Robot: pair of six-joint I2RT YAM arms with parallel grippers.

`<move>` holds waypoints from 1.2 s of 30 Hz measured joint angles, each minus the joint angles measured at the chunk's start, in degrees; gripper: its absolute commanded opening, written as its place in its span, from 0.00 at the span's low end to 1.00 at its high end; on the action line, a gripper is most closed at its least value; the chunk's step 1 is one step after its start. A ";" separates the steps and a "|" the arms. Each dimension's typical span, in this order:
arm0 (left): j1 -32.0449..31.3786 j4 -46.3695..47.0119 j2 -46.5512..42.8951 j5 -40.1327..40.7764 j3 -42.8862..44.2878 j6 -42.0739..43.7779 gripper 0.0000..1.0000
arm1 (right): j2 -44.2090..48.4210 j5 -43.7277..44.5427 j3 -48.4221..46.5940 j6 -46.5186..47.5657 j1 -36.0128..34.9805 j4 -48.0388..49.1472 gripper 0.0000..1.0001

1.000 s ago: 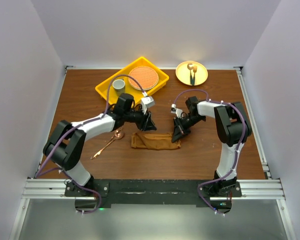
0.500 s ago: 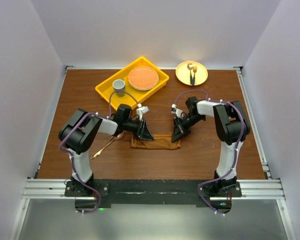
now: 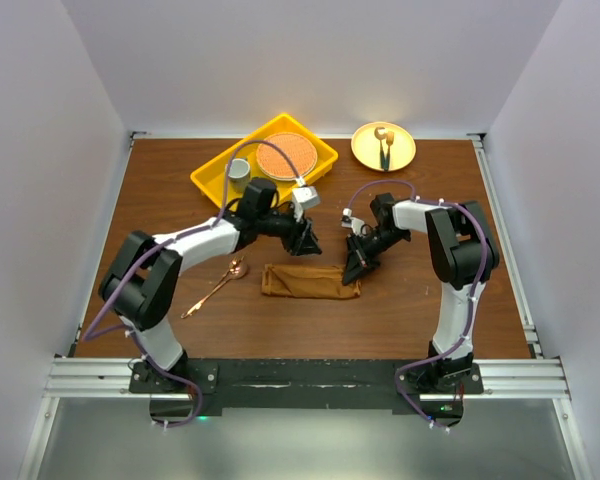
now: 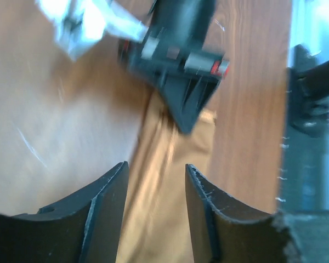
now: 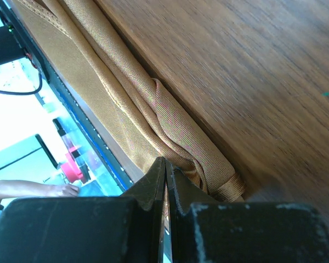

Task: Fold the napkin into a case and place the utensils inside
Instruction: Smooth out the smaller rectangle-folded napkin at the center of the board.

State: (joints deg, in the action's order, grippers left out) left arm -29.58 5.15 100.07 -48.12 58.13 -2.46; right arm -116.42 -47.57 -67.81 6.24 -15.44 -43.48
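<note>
Wooden table (image 3: pixel 160 200) boxed in by white walls (image 3: pixel 40 150), bare wood along left and right edges. Copper spoon (image 3: pixel 215 288) flat at left, apart from the cloth. Yellow tray (image 3: pixel 318 160) at far edge. Left gripper (image 3: pixel 308 244) above the folded napkin (image 3: pixel 310 281), fingers apart, gripping nothing. Napkin mid-table, narrow oblong, open board in front. Right gripper (image 3: pixel 356 268) at its right end, fingers together, tips against cloth. Yellow plate (image 3: pixel 365 150) far right.

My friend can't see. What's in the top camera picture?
A folded rust-brown napkin lies on a wooden table. The robot's right gripper is shut at its right end; the left gripper hovers open nearby. A copper spoon lies left of the napkin.
</note>
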 measured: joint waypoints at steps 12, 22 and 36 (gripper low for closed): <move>-12.94 -4.81 5.33 14.05 3.63 20.28 0.62 | 0.00 -0.59 0.00 0.15 -0.02 0.02 0.00; -16.35 -3.41 7.74 19.17 3.63 25.68 0.44 | 0.02 -1.66 -0.02 0.11 -0.04 0.66 0.00; -16.96 -2.60 7.23 20.26 1.95 28.39 0.51 | 3.67 -3.10 -4.57 -0.96 -0.04 0.61 0.07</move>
State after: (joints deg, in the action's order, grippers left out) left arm -46.54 2.55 107.31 -27.86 60.07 25.93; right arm -112.75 -50.68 -72.38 5.28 -15.49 -42.87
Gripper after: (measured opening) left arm 0.497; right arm 0.041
